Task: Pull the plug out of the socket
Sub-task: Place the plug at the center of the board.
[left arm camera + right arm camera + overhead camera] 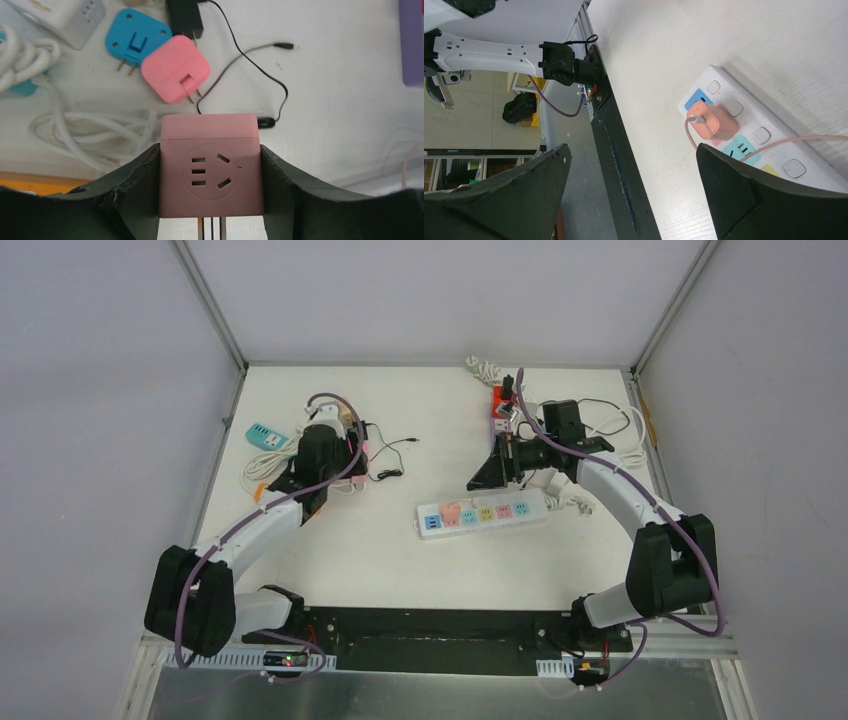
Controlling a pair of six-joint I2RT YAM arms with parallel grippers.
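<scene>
While the right tool [497, 468] hangs just far of the strip [537, 504], the top view shows the plug [452, 511] in the strip's second socket from the left, mid worktop [380, 560]. The left tool [328, 455] sits well apart at far left, among loose adapters and cords.

On the left wrist view, the left tool [211, 155] is partly closed on a pink cube [211, 175]. The cube is a matte, square-edged block with socket slots in its face, gripped on two flat sides. Beyond it lie a pink adapter [175, 69] and a blue adapter [137, 41], both rounded squares with bare prongs. A thin black lead [285, 94] and a looped white cord [65, 125] lie nearby.

On the right wrist view, the right tool [631, 150] is spread wide and holds nothing. The plug [713, 121] is a small, smooth salmon block with rounded corners. Its pink cable [804, 140] drapes over the strip's [725, 96] glossy white face.

The step in hand looks like carrying the pink cube away in the left tool. An approach to the strip's plug would go best with the tool centred over the plug, closing on its flat sides clear of the cable, then pulling straight along the prongs. The light, slick strip may lift with it.
</scene>
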